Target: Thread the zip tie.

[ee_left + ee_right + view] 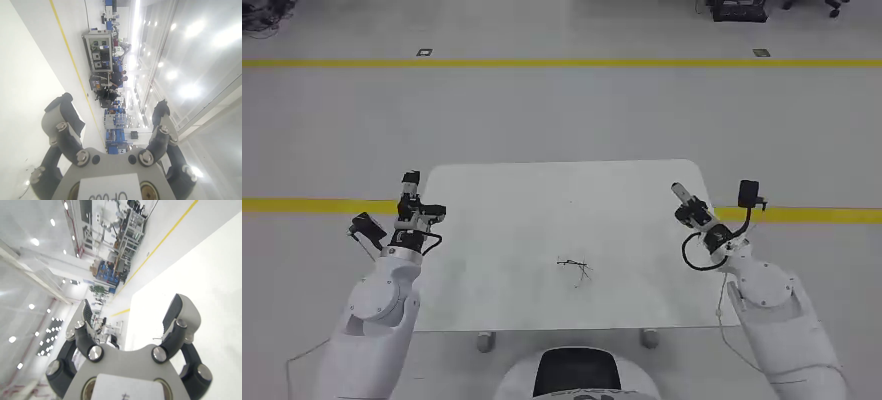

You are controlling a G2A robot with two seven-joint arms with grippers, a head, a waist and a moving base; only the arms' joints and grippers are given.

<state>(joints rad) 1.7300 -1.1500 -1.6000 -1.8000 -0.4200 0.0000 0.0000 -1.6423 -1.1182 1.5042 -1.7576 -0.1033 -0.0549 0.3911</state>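
A thin dark zip tie [575, 267] lies loosely bent on the white table [522, 210], near the middle of its front half. My left gripper [410, 196] is raised at the table's left edge, far from the tie, and in the left wrist view it [113, 102] stands open with nothing between its fingers. My right gripper [683, 198] is raised over the table's right edge, also well away from the tie. In the right wrist view it [132, 308] is open and empty, with part of the tie [157, 338] showing beside one finger.
The table's front edge [562, 328] lies close to the robot. Beyond the table is bare floor crossed by yellow lines [562, 63]. Racks and benches [100, 51] stand far off in the room.
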